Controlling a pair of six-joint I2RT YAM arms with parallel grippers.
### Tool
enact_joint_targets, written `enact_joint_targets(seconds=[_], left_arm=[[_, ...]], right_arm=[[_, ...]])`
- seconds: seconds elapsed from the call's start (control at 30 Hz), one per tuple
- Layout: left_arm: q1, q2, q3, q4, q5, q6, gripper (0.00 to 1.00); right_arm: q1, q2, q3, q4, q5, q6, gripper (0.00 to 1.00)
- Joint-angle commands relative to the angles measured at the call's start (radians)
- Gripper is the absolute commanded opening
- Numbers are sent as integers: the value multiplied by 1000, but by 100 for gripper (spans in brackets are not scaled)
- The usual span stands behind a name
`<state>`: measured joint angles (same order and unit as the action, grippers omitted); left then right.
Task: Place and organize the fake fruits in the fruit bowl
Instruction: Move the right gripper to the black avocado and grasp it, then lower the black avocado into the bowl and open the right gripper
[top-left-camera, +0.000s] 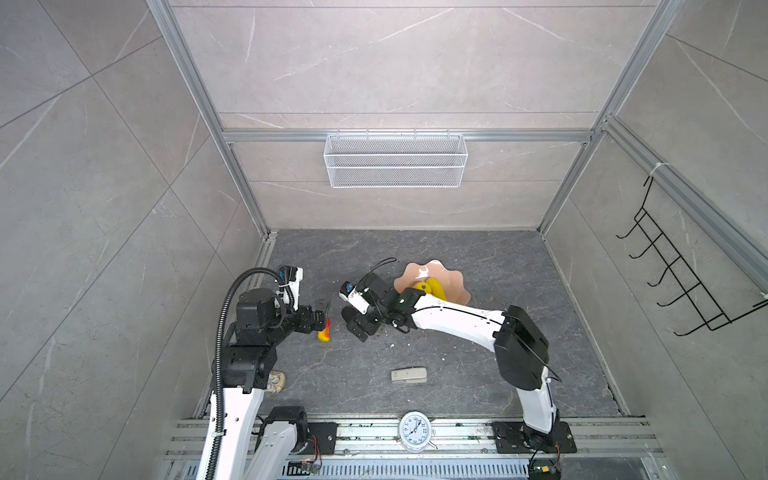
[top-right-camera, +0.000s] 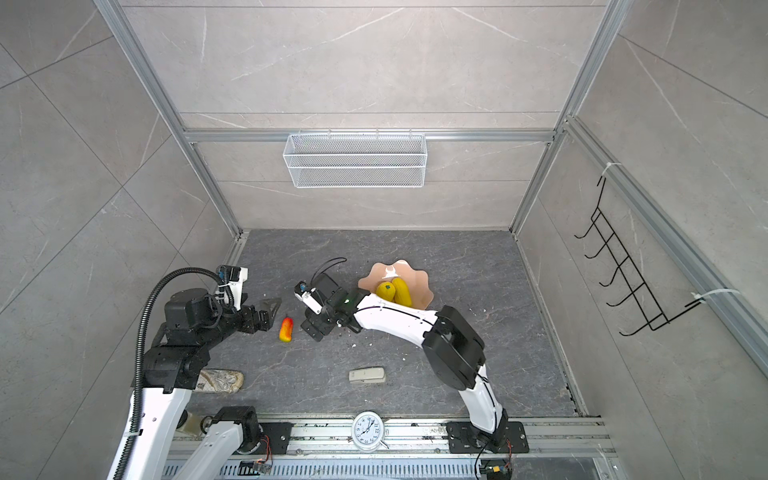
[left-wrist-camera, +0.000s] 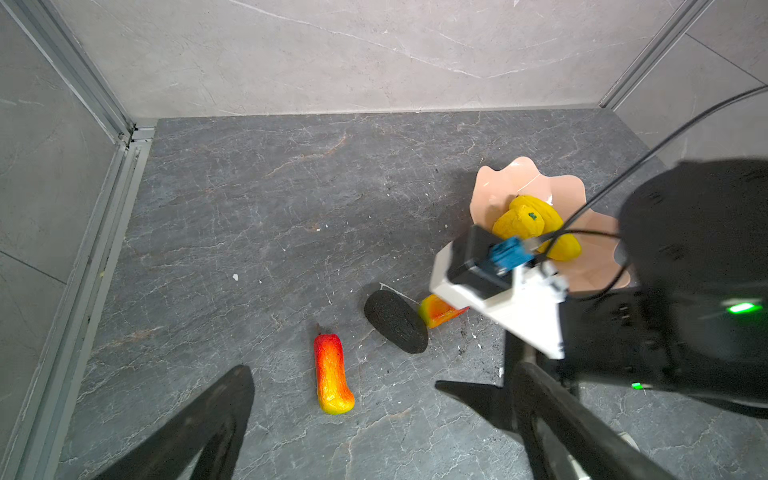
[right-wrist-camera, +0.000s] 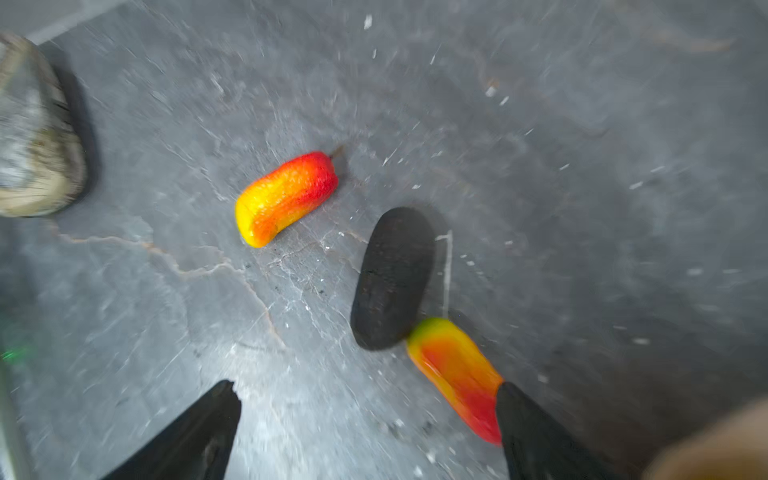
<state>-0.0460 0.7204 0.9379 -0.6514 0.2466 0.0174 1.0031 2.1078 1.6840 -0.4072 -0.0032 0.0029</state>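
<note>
Third pickup likely; yellow fruits (top-right-camera: 401, 291) in fruit bowl (top-right-camera: 419, 278), frame centre; right hand (right-wrist-camera: 365, 387) spread above blackish oval (right-wrist-camera: 390, 278), mango (right-wrist-camera: 453, 370) on bench (right-wrist-camera: 582, 166); left hand (left-wrist-camera: 382, 370) spread by other mango (left-wrist-camera: 330, 374). Next: straddle one, pinch.

readable: clock (top-left-camera: 414, 431) is lying on the front rail (top-left-camera: 602, 434) | dial is showing black hour numerals in both top views | 11 and 12 are reading clearly | remaining numerals are blurring
</note>
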Motion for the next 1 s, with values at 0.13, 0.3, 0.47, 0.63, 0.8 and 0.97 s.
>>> enact_joint_targets(seconds=[0.13,0.3,0.47,0.63,0.8,0.97], left_arm=[[-5,-14,7,8,24,24,100],[-5,-19,5,9,20,25,100],[-5,-16,8,8,26,24,100],[-5,-21,7,6,23,25,100],[-6,-20,9,6,23,27,100],[-5,-21,7,5,21,28,100]], right_arm=[[6,190,210,-30,91,142,91],[7,273,279,-46,116,161,85],[7,315,326,-67,123,166,71],[7,313,342,-78,121,157,53],[8,282,335,-94,124,137,40],[7,163,267,-91,93,109,29]])
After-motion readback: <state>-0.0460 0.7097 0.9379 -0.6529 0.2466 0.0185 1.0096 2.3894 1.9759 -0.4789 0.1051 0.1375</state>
